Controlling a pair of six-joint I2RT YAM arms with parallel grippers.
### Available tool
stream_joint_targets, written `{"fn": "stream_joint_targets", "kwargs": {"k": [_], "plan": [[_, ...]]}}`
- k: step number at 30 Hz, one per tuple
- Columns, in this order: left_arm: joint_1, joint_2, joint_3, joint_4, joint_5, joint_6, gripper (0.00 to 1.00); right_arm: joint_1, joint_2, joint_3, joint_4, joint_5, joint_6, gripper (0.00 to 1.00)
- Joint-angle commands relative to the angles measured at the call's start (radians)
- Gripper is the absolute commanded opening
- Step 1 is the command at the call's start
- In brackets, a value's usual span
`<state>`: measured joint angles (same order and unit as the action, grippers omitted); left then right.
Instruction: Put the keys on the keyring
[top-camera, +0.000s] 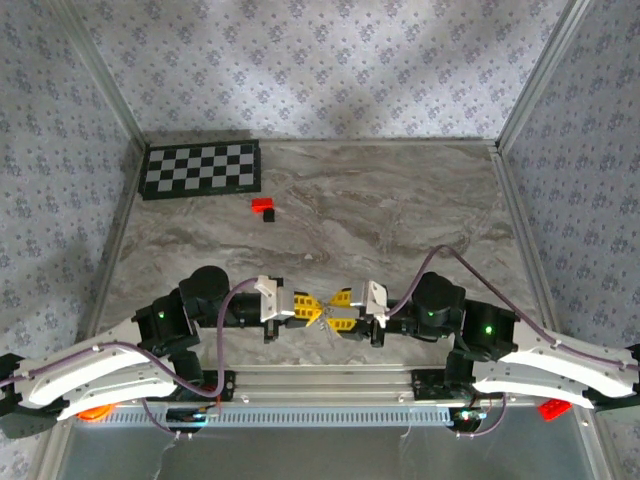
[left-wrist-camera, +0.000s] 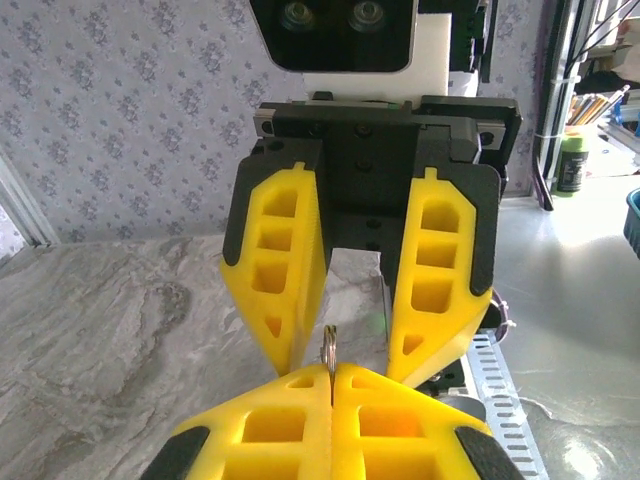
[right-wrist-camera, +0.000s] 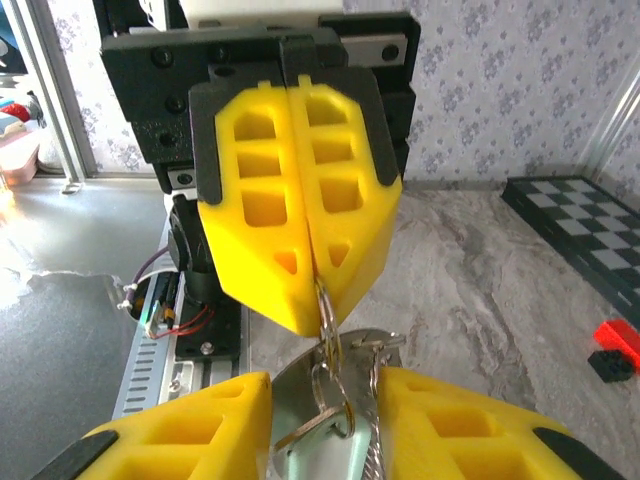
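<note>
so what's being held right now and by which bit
The left claw pinches the keyring by its upper rim; keys hang below, right claw open.

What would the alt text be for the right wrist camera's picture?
The closed yellow left gripper pinches a keyring at its tip, with keys hanging between the fingers of the open right gripper below. A checkerboard lies on the marble table behind.

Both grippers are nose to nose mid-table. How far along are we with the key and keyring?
Done: the key and keyring are held up between the arms. In hand: the left gripper is shut on the keyring, its loop poking from the tips; the key sits at it between the right gripper's open fingers. Left: I can't see the key fully threaded, so confirm that, then release.
</note>
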<state>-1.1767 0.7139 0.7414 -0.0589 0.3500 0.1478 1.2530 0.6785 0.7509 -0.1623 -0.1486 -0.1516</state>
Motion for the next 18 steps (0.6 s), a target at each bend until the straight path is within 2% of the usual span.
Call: {"fn": "stream_joint_targets", "kwargs": {"k": [1,7,18], "plan": [[-0.001,-0.019,0.001,0.059,0.035,-0.011,0.00,0.008,-0.014,0.033,0.051,0.000,-0.025,0.32],[-0.001,-0.016,0.005,0.056,0.043,-0.009,0.00,0.009,-0.014,0.031,0.066,-0.003,-0.041,0.30],[-0.001,-0.010,0.010,0.053,0.040,-0.011,0.00,0.009,-0.018,0.022,0.076,-0.014,-0.058,0.08]]}}
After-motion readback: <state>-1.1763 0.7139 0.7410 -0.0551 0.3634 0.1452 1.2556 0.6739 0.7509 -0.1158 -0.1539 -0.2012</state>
